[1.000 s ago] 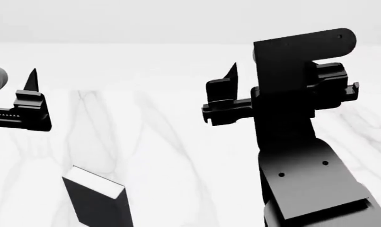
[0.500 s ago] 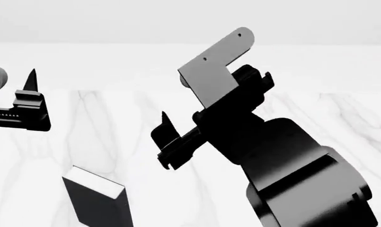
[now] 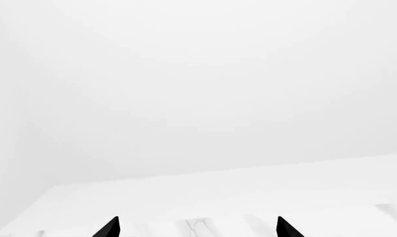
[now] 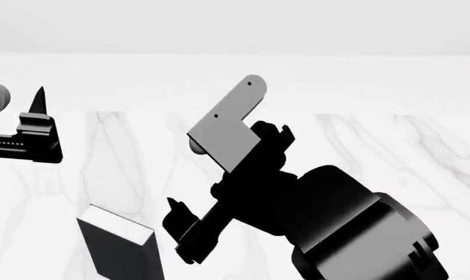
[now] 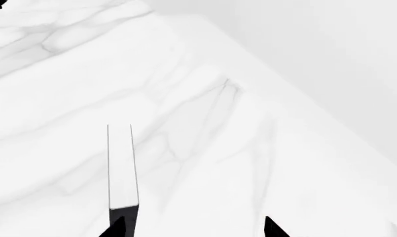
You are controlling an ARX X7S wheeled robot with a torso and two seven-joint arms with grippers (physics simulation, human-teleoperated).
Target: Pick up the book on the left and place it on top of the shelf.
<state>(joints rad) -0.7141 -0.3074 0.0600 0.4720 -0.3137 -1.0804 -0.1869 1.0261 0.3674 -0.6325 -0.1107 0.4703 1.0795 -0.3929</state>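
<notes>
The book (image 4: 116, 248), thin and black with a white page edge on top, stands upright on the marble table at the lower left of the head view. My right gripper (image 4: 178, 224) is low, just right of the book, with its jaws apart. In the right wrist view the book (image 5: 121, 165) shows edge-on as a narrow white strip in line with one fingertip (image 5: 117, 228), and the right gripper (image 5: 193, 228) is open and empty. My left gripper (image 4: 37, 108) is raised at the far left, above the book; the left wrist view shows it (image 3: 198, 228) open and empty. The shelf is out of view.
The white marble table (image 4: 359, 151) runs back to a plain white wall. My right forearm (image 4: 351, 233) fills the lower middle and right of the head view. No grey books show.
My right arm has swung down and to the left, turning its gripper from mid height down beside the book. The left arm and the book have not moved.
</notes>
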